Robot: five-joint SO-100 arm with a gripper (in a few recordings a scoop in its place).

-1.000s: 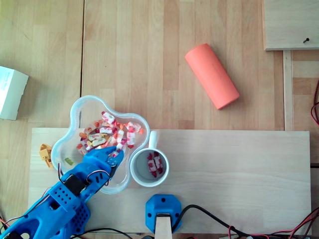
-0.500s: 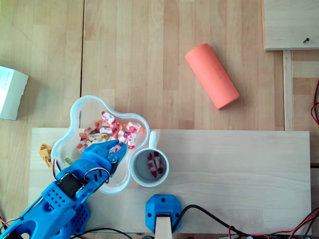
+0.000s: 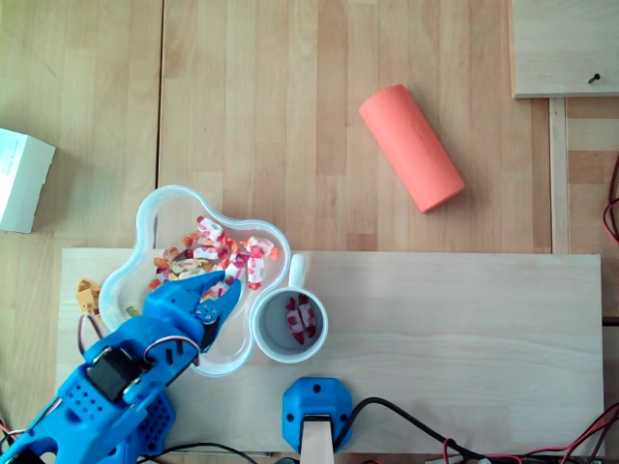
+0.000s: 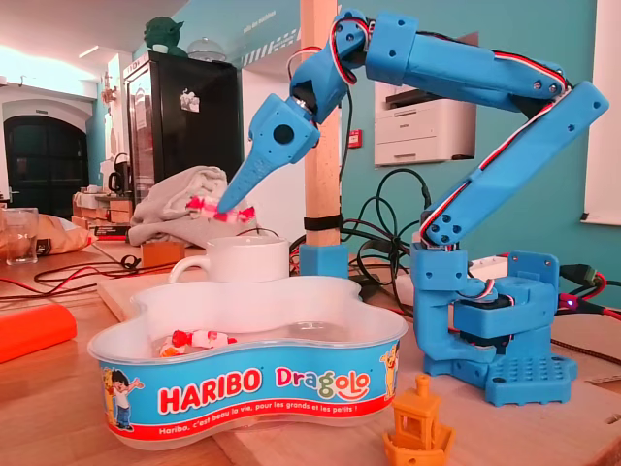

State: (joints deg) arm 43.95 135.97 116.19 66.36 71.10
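The blue claw (image 4: 230, 207) is clamped on a red-and-white sweet packet (image 4: 202, 205), left of centre in the fixed view. It hangs above the white tub (image 4: 291, 383) lettered "HARIBO Dragolo", just beside the white mug (image 4: 240, 260).

Overhead view: at the left end of the board (image 3: 464, 329), a tub (image 3: 147, 215) with sweets (image 3: 203, 253) inside. Just right of it, a mug (image 3: 287, 357), also with sweets inside. Over the tub's right side, the gripper (image 3: 228, 283), a wrapped sweet (image 4: 204, 206) between its fingertips. Left of the tub, a small figure (image 3: 89, 298). Beyond the board, toward the picture's top: a roll (image 3: 411, 147) at right, a box (image 3: 21, 181) at far left.
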